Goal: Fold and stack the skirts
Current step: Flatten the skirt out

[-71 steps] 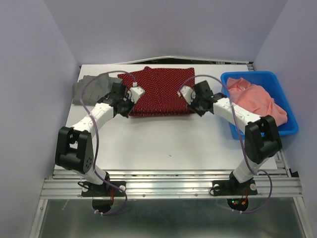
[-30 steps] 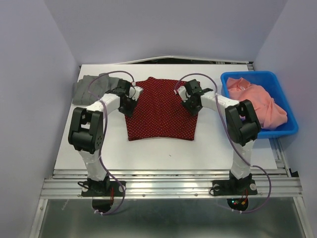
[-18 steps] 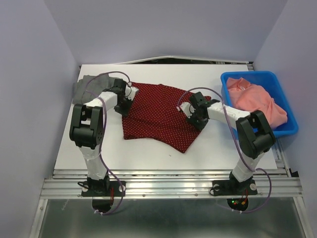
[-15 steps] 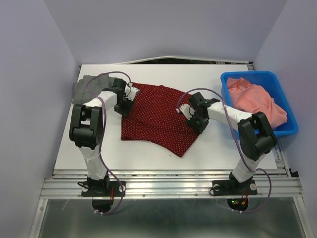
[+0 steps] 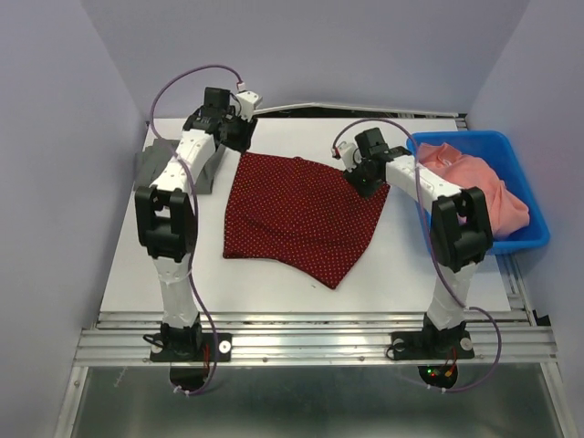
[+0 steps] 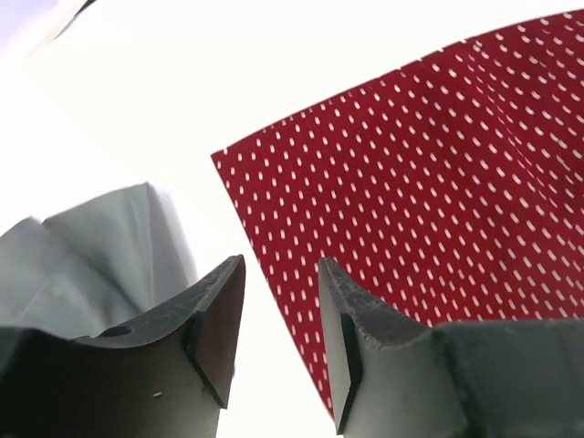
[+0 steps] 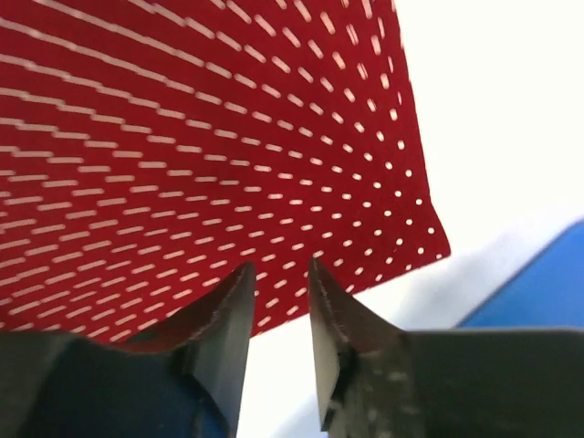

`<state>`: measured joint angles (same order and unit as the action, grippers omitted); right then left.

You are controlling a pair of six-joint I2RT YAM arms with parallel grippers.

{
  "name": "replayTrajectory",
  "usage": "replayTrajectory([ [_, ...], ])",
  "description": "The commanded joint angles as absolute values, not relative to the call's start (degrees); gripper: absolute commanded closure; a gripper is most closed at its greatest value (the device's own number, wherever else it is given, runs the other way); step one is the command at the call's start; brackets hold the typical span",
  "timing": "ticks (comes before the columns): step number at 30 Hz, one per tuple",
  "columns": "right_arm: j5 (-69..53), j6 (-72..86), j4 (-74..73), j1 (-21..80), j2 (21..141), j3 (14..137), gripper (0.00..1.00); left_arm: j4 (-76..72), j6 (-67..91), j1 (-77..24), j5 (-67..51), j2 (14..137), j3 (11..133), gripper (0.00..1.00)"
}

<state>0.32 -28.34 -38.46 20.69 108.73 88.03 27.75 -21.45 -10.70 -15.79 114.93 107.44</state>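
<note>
The dark red polka-dot skirt lies spread out flat on the white table, one corner pointing toward the near edge. The dark grey skirt lies crumpled at the back left, partly behind my left arm. My left gripper is open and empty, raised above the gap between the two skirts. The left wrist view shows it over bare table, with the red skirt's corner to the right and grey cloth to the left. My right gripper is open and empty, and in the right wrist view it hovers over the red skirt's back right corner.
A blue bin holding pink cloth stands at the right edge of the table, and its side shows in the right wrist view. Purple walls close in the back and both sides.
Both grippers have let go of the red skirt, and the left one has lifted away toward the back of the table. The skirt's back right corner now lies farther out to the right.
</note>
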Motion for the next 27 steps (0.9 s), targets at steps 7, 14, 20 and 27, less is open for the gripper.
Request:
replayTrajectory([
  [7, 7.3, -34.1, -31.2, 14.2, 115.5, 79.2, 0.78, 25.6, -15.3, -11.2, -14.7, 131.9, 116.1, 0.6],
  [14, 1.9, -34.5, -34.7, 14.7, 110.5, 65.9, 0.83, 28.6, -16.0, -11.2, -10.2, 140.0, 122.9, 0.66],
  [20, -6.0, -33.3, -43.1, 20.9, 103.5, 58.1, 0.84, 31.6, -19.1, -11.6, -9.3, 146.2, 135.9, 0.55],
  [27, -29.7, -30.4, -57.6, 35.0, 96.9, 63.2, 0.77, 31.3, -20.4, -12.7, -13.5, 135.8, 132.6, 0.41],
])
